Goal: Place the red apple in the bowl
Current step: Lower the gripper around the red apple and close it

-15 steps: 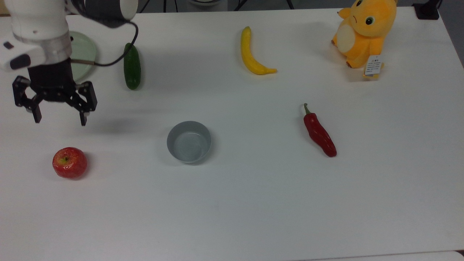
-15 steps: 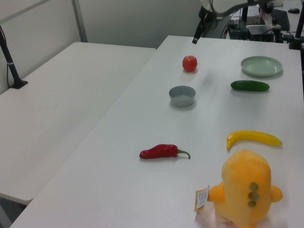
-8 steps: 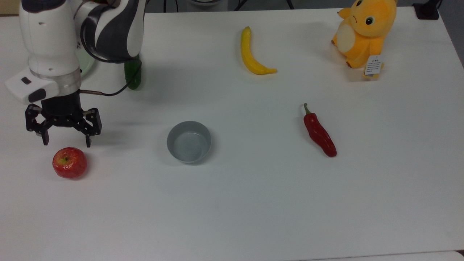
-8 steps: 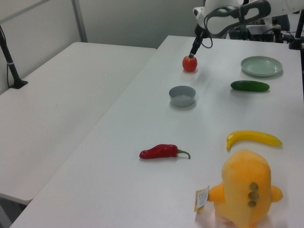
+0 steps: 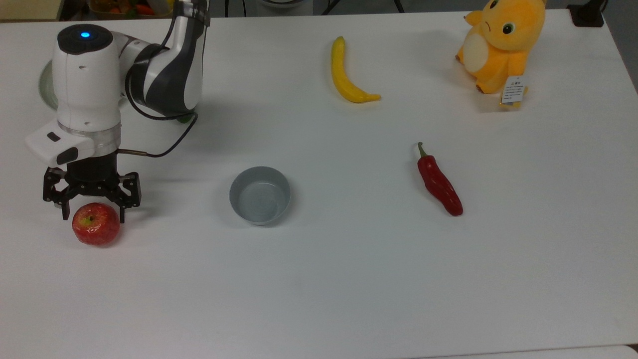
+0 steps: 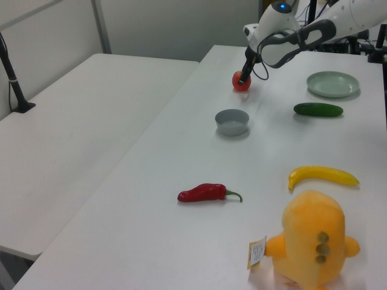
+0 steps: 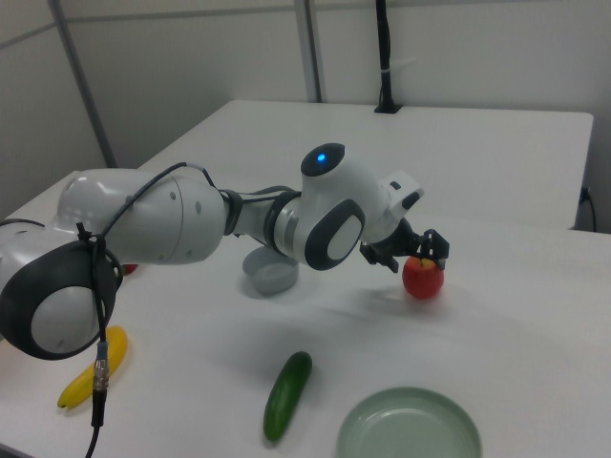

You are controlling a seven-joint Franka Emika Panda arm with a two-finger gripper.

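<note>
The red apple (image 5: 96,224) (image 6: 242,83) (image 7: 423,278) rests on the white table at the top view's lower left. My gripper (image 5: 92,213) (image 7: 416,261) (image 6: 241,78) hangs open just over it, one black finger on each side of the apple's top. The fingers are spread wider than the fruit and I cannot tell whether they touch it. The grey bowl (image 5: 260,195) (image 6: 232,121) (image 7: 268,275) stands empty to the right of the apple in the top view, well apart from the gripper.
A dark-red chili (image 5: 439,182), a banana (image 5: 345,74) and an orange plush toy (image 5: 500,43) lie on the top view's right half. A green cucumber (image 7: 287,394) and a light-green plate (image 7: 409,432) sit behind the arm (image 5: 164,70).
The gripper has come down and toward the apple, from well above and behind it to just over its top. Its fingers stay spread. The apple and bowl have not moved.
</note>
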